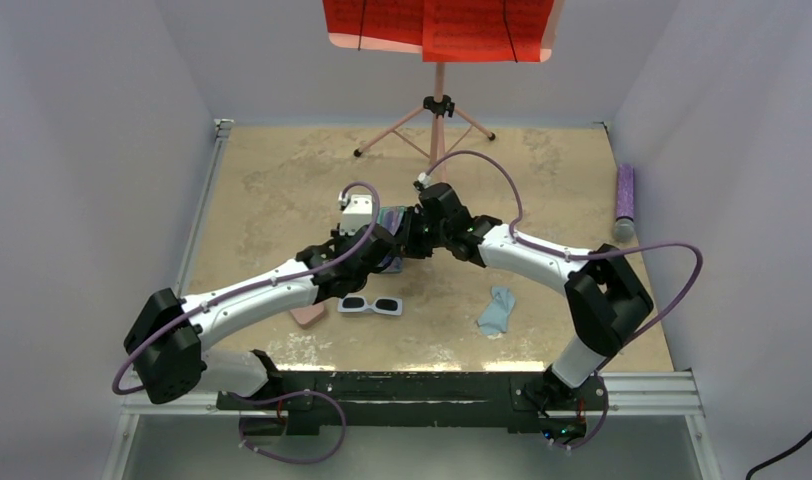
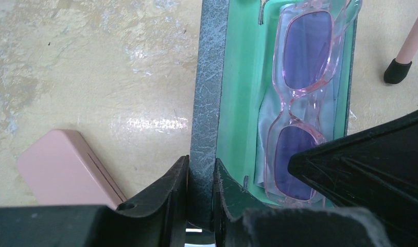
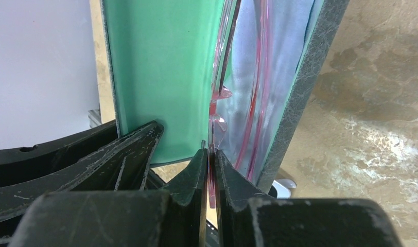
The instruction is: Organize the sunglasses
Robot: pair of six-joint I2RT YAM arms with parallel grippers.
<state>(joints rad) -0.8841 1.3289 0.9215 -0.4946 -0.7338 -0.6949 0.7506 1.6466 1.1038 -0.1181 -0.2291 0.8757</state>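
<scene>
The pink-purple translucent sunglasses (image 2: 299, 103) lie on a light blue cloth inside an open grey-blue case with a green lining (image 2: 238, 92). My left gripper (image 2: 201, 175) is shut on the case's grey wall (image 2: 209, 77). My right gripper (image 3: 209, 159) is shut on the pink sunglasses' frame (image 3: 258, 87) at the case's edge. Both grippers meet over the case at mid-table (image 1: 397, 235). The white sunglasses (image 1: 370, 305) with dark lenses lie on the table in front of the arms, apart from both grippers.
A pink case (image 2: 68, 167) lies near the left arm, also seen in the top view (image 1: 308, 316). A light blue cloth (image 1: 498, 310) lies at right. A purple tube (image 1: 624, 200) lies by the right wall. A pink stand (image 1: 438, 110) is at the back.
</scene>
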